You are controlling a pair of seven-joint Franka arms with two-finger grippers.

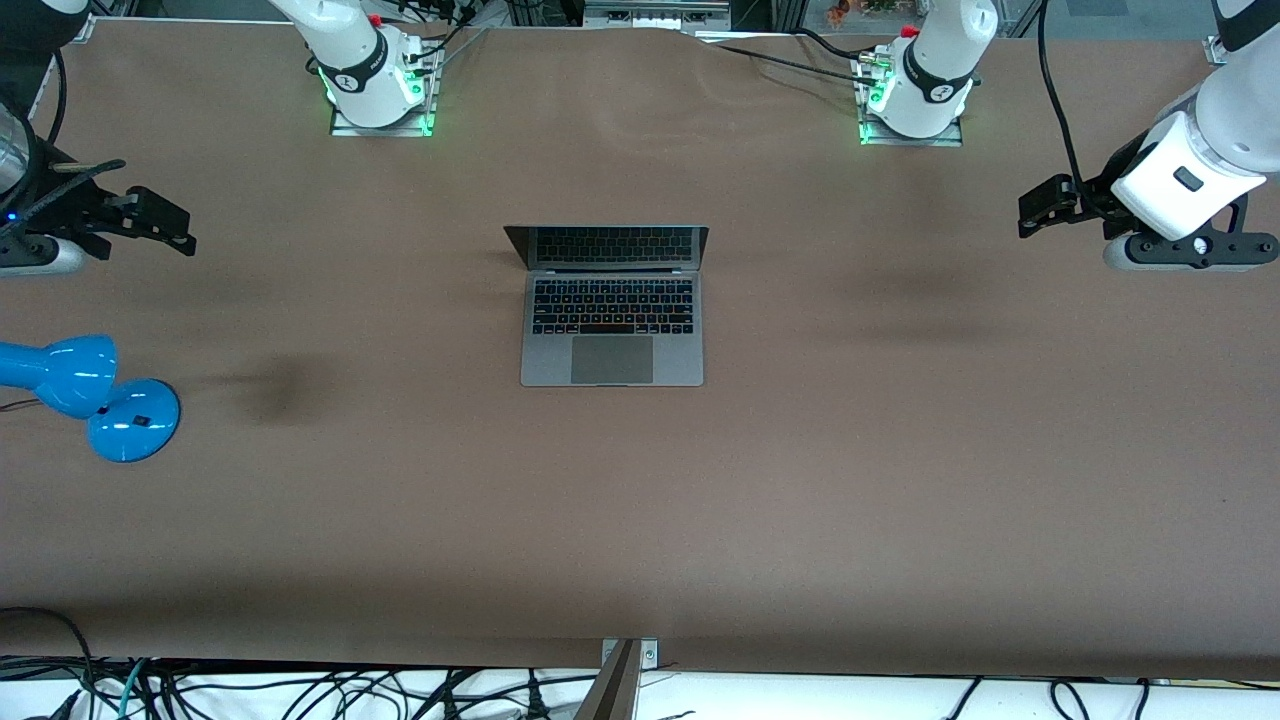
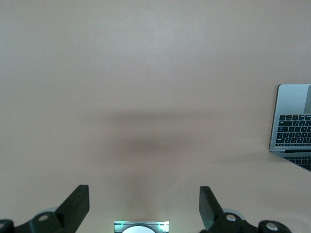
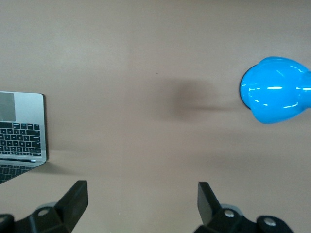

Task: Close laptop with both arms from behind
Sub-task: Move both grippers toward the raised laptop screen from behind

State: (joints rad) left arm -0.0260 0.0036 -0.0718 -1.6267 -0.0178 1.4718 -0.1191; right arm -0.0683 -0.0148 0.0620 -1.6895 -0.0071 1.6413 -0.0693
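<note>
The laptop (image 1: 612,305) stands open mid-table, lid toward the bases; the left gripper (image 1: 1040,205) and right gripper (image 1: 150,220) hover at their own table ends, wide open, holding nothing, so neither arm blocks it.

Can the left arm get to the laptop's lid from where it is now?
Probably yes: the left gripper hangs open over bare table at its own end, and nothing stands between it and the open laptop.

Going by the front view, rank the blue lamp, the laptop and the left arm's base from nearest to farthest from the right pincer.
From the right pincer, at the right arm's end of the table:
1. blue lamp, at the same end, nearer the front camera.
2. laptop, open at mid-table.
3. left arm's base, toward the left arm's end, along the table's robot edge.
</note>
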